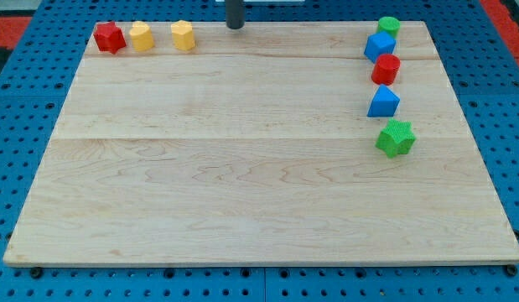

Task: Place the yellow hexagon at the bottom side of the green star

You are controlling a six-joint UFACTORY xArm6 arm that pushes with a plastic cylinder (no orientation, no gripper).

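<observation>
The green star (396, 137) lies at the view's right, at mid height of the wooden board (242, 168). Two yellow blocks sit at the view's top left: a yellow block (141, 36) and a yellow hexagon-like block (183, 35) to its right. My tip (235, 26) is at the view's top centre, to the right of the yellow blocks and apart from them, far from the green star.
A red star (109, 37) lies left of the yellow blocks. Above the green star stand a blue triangle (382, 101), a red cylinder (386, 69), a blue block (379, 45) and a green cylinder (389, 26). Blue pegboard surrounds the board.
</observation>
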